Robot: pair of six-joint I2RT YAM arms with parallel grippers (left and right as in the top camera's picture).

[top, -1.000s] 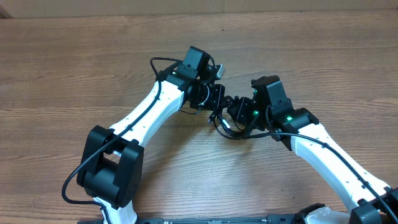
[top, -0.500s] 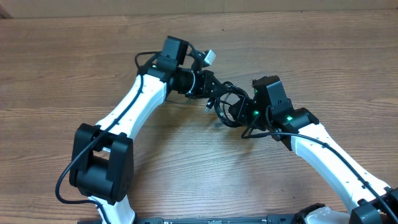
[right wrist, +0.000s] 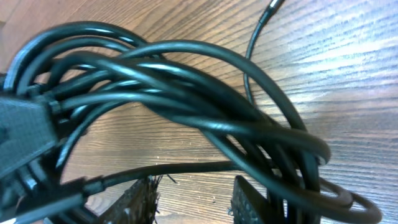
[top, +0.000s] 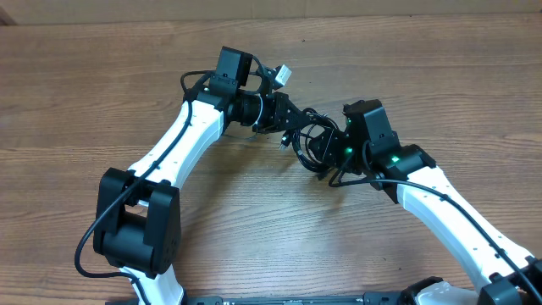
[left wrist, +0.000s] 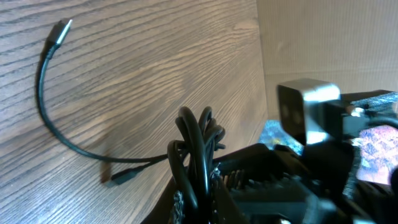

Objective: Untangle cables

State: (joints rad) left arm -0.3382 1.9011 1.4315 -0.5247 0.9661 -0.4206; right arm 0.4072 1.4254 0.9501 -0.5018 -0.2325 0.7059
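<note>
Your left hand (top: 290, 127) is clenched on the cables (top: 312, 142), a wound black bundle over the middle of the wooden tabletop (top: 102, 85). Your right hand (right wrist: 193, 202) is right against the bundle, released, with wood showing between its fingers. One silver-tipped plug end (left wrist: 60, 31) trails loose.

A brown wooden bench (top: 85, 76) with long, wavy grain is being shown in every view. Its far edge is being bordered by a plain tan board (top: 356, 8). Soft, even light is being reflected off the wood, and faint shadows are being cast.
</note>
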